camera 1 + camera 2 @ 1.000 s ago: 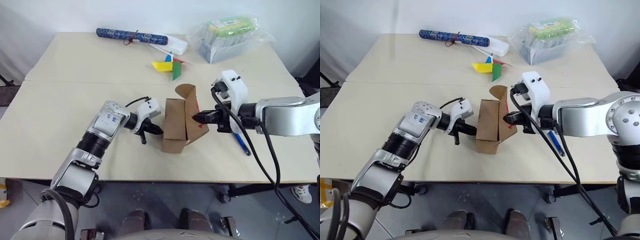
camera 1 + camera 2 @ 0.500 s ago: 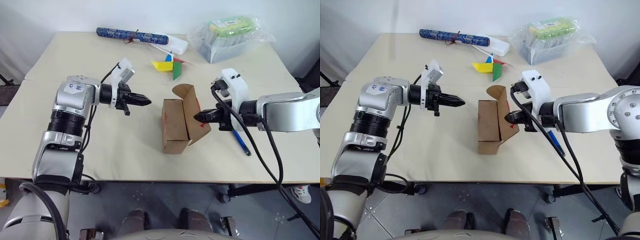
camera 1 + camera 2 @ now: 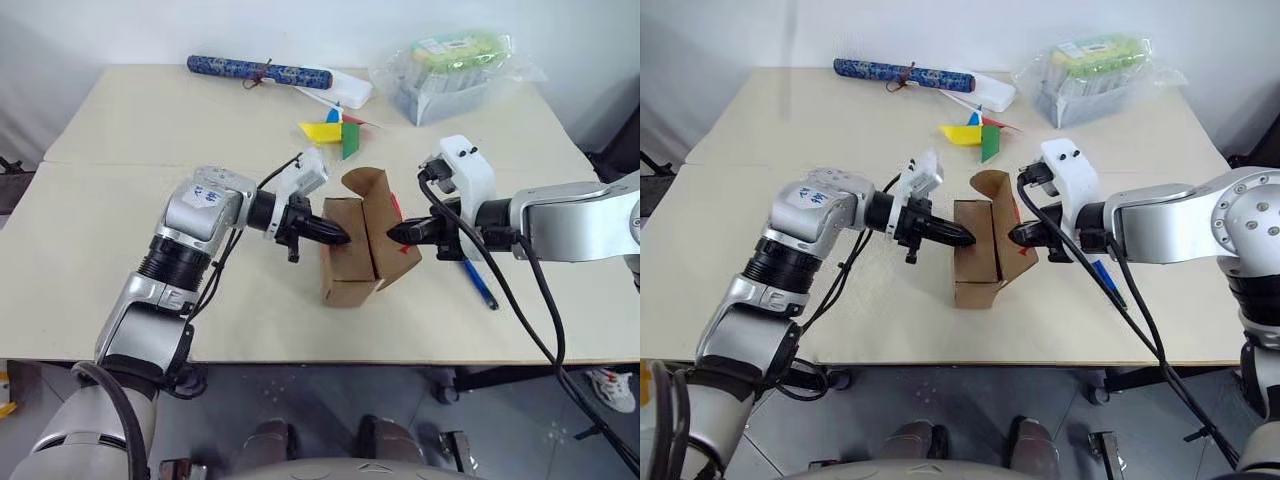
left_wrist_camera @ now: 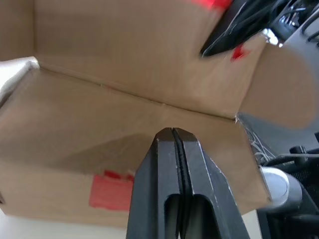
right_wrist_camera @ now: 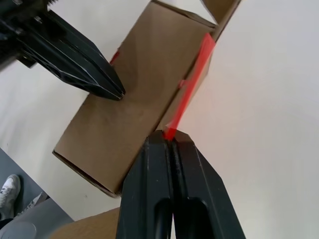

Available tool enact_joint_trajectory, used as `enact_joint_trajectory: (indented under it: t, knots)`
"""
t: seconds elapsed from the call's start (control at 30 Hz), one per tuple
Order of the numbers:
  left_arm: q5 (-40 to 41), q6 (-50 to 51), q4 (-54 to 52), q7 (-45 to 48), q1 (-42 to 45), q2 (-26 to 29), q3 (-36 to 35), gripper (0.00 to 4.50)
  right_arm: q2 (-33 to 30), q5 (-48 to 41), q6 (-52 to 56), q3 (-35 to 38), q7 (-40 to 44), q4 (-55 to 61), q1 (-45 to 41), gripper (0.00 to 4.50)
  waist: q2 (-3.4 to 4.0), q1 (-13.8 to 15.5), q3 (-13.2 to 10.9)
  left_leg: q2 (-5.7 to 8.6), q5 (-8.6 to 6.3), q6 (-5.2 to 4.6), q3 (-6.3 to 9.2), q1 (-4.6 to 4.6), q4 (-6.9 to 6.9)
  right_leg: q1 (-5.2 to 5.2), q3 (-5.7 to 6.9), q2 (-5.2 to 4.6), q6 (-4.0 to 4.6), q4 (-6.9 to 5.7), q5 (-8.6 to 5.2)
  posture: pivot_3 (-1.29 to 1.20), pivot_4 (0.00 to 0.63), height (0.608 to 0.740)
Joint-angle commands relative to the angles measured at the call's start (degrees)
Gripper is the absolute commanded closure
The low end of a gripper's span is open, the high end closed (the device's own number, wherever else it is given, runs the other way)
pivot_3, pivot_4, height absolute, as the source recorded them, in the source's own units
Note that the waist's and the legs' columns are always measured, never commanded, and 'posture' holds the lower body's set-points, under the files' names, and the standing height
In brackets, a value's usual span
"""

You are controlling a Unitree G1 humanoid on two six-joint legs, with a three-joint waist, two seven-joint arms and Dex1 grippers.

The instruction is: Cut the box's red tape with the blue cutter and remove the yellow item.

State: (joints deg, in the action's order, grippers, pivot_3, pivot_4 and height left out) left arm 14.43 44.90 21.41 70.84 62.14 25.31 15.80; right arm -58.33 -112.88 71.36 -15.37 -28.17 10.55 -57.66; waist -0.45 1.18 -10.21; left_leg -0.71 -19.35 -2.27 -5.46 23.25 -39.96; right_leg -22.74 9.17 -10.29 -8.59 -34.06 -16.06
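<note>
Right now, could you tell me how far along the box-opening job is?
Done: the blue cutter lies on the table and the box has one flap open. In hand: the right tool is shut on the flap's edge by the red tape; the shut left tool is at the box's top. Left: taking out the yellow item.

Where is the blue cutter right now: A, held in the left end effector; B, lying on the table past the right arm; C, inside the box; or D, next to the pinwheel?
B: the blue cutter lies flat on the table on the far side of the right end effector from the box.
</note>
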Motion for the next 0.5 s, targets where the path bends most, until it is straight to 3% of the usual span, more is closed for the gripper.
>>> enact_joint_trajectory:
  t: [0.03, 0.5]
  knots:
    - [-1.5, -2.3, 1.4, 0.4, 0.6, 0.3, 1.1, 4.50, -1.1, -0.1, 0.3, -0.1, -0.5, 0.4, -0.7, 4.49, 0.00, 0.2, 0.0, 0.00, 0.00, 0.00, 0.01, 0.00, -0.01, 0.01, 0.00, 0.00, 0.00, 0.00, 0.00, 0.00, 0.150, 0.740]
    - [-8.3, -9.2, 2.2, 2.2, -3.0, 5.7, 7.6, 4.50, -5.9, -0.1, 1.2, 0.3, 0.5, 1.9, 2.0, 4.49, 0.02, 0.1, 0.0, -0.07, 0.01, 0.00, 0.06, -0.18, -0.08, 0.16, -0.05, -0.01, 0.03, -0.03, 0.01, 0.00, 0.150, 0.740]
